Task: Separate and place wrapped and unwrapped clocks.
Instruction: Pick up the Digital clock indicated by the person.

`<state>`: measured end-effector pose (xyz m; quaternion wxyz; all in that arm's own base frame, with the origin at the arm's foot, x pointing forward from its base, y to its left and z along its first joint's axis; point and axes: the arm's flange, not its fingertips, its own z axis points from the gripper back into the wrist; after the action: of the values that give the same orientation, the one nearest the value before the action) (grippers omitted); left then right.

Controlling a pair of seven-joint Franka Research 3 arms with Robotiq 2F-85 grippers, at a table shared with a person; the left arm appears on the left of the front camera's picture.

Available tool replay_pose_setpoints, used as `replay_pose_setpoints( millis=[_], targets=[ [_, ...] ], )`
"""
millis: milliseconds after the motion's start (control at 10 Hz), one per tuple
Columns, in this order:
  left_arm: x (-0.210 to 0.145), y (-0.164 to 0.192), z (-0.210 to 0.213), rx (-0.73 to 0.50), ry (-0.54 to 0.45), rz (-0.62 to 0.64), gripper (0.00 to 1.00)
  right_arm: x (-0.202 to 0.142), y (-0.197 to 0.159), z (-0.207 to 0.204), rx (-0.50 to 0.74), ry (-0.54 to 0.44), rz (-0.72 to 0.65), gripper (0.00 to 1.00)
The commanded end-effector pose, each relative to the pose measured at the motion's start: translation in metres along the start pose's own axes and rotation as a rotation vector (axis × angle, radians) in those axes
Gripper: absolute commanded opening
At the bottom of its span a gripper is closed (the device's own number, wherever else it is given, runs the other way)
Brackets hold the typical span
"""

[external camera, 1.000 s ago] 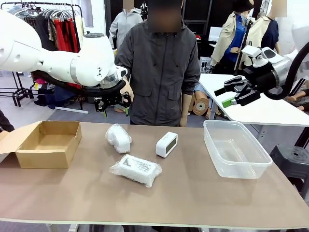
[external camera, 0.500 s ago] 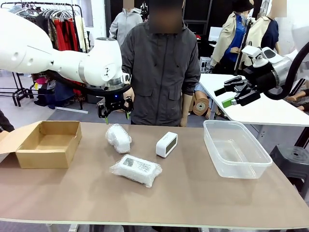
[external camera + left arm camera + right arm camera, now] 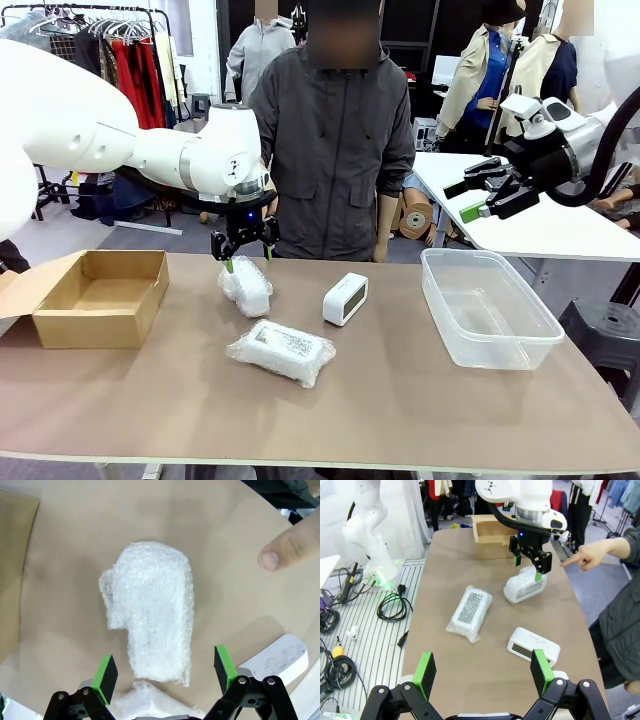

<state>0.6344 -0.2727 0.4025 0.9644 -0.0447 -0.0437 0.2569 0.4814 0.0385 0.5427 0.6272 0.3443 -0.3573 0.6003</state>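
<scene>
Arms first: we see the left arm reach to the far middle of the table [image 3: 400, 400]. The left gripper [image 3: 244, 250] points straight down, jaws apart, green tips just over the round bundle [image 3: 246, 287]; we cannot tell whether they touch the wrap. The right gripper [image 3: 463, 201] hangs high at far right, jaws wide, holding nothing. A person's hand [image 3: 588, 556] points toward that bundle. In the left wrist view the frame edge cuts off the flat bundle [image 3: 282, 350], which lies nearer, and the clock [image 3: 345, 298], which lies right of the round one. We count two bundles, one bare clock, one box [image 3: 95, 300] and one bin [image 3: 490, 318].
</scene>
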Motion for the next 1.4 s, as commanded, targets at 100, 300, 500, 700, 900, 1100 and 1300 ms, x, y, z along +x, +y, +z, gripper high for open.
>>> replay_pose_setpoints(
  millis=[100, 300, 500, 700, 900, 1100, 1300],
  targets=[
    [0.006, -0.008, -0.003, 0.013, 0.023, 0.063, 1.00, 0.001, 0.000, 0.001, 0.000, -0.006, 0.004, 1.00],
    [0.009, -0.007, -0.007, 0.027, 0.037, 0.083, 1.00, 0.001, 0.000, 0.001, 0.000, -0.006, 0.004, 1.00],
    [0.013, -0.004, -0.012, 0.043, 0.053, 0.094, 1.00, 0.001, 0.000, 0.001, 0.000, -0.006, 0.004, 1.00],
    [0.016, -0.002, -0.018, 0.057, 0.064, 0.102, 1.00, 0.001, 0.000, 0.001, 0.000, -0.006, 0.004, 1.00],
    [0.017, -0.002, -0.027, 0.064, 0.082, 0.105, 1.00, 0.001, 0.000, 0.001, 0.000, -0.006, 0.004, 1.00],
    [0.021, -0.003, -0.037, 0.081, 0.088, 0.110, 1.00, 0.001, 0.000, 0.001, 0.000, -0.006, 0.004, 1.00],
    [0.023, -0.003, -0.044, 0.083, 0.093, 0.111, 1.00, 0.001, 0.000, 0.001, 0.000, -0.006, 0.004, 1.00]
  ],
)
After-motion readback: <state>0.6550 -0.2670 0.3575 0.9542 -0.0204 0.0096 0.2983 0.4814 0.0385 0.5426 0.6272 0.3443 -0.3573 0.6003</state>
